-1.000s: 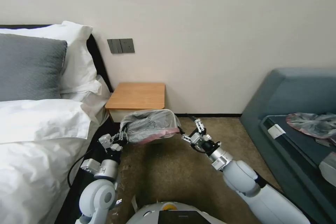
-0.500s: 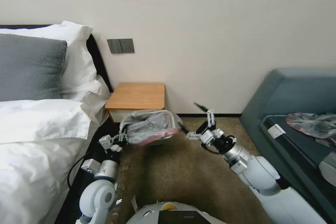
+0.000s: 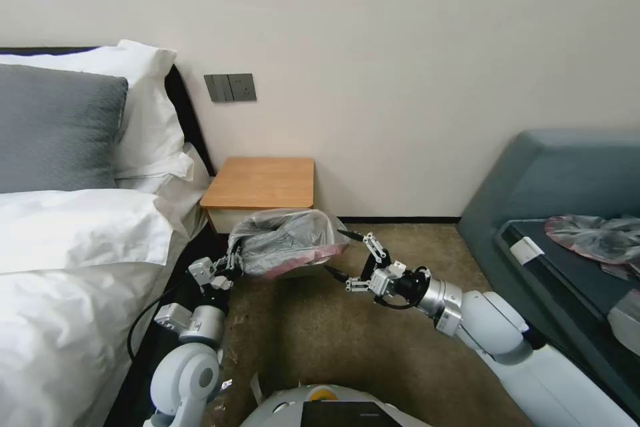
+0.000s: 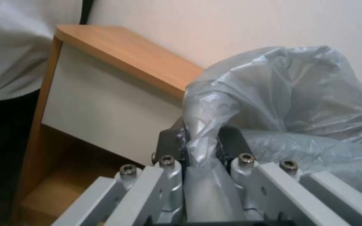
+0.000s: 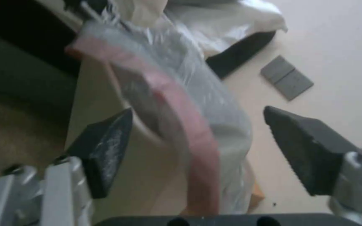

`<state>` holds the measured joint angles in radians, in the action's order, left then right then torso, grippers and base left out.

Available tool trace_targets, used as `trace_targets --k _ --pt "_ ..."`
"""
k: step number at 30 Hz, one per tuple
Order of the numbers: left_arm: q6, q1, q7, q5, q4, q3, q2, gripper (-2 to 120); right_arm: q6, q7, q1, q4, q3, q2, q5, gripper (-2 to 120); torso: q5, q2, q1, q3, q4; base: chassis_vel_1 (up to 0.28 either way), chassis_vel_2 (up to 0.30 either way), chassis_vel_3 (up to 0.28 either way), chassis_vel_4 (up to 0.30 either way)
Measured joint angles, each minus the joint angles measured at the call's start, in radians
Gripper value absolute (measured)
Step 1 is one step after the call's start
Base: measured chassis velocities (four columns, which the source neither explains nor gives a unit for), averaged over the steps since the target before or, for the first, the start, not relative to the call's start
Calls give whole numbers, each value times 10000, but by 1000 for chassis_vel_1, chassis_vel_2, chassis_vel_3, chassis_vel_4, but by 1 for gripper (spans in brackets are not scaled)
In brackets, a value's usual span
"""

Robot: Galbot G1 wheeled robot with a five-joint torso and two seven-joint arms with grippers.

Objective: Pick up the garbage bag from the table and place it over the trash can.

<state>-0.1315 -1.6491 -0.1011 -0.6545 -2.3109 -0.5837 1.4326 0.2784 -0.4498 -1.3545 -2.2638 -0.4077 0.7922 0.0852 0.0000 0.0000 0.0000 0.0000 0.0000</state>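
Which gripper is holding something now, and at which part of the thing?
The left gripper is shut on the garbage bag, pinching a gathered fold at its left edge. The right gripper is open beside the bag's pink-red rim, holding nothing.

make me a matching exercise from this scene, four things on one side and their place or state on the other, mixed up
Things:
1. left gripper
2. right gripper
3. garbage bag
4. table

Places or states:
A. stands against the wall, beside the bed
B. open, just to the bag's right
C. draped over the trash can, pink-red rim showing
D. shut on a fold of grey plastic

Pairs: 1-D, 2-B, 3-C, 4-A
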Motion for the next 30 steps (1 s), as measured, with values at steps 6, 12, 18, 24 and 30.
trace_targets --k 6,12,18,24,30 --pt "8 -4 12 0 -31 3 4 8 -63 -3 3 250 58 13 -196 59 0 0 0 0 0 0 0 0 0" --pt "21 -31 34 0 -99 15 3 8 -129 6 38 323 129 39 -282 34 0 0 0 0 1 0 0 0 0" --pt "25 -39 31 -4 -104 16 3 8 -134 41 1 136 122 39 -277 14 0 0 0 0 0 0 0 0 0" --pt "24 -44 12 19 -105 32 3 8 -110 57 -17 19 108 25 -305 4 0 0 -1 0 1 0 0 0 0" --pt "-13 -52 -54 29 -105 31 -11 8 -63 53 -39 -20 95 21 -350 0 -1 -1 0 0 0 0 0 0 0"
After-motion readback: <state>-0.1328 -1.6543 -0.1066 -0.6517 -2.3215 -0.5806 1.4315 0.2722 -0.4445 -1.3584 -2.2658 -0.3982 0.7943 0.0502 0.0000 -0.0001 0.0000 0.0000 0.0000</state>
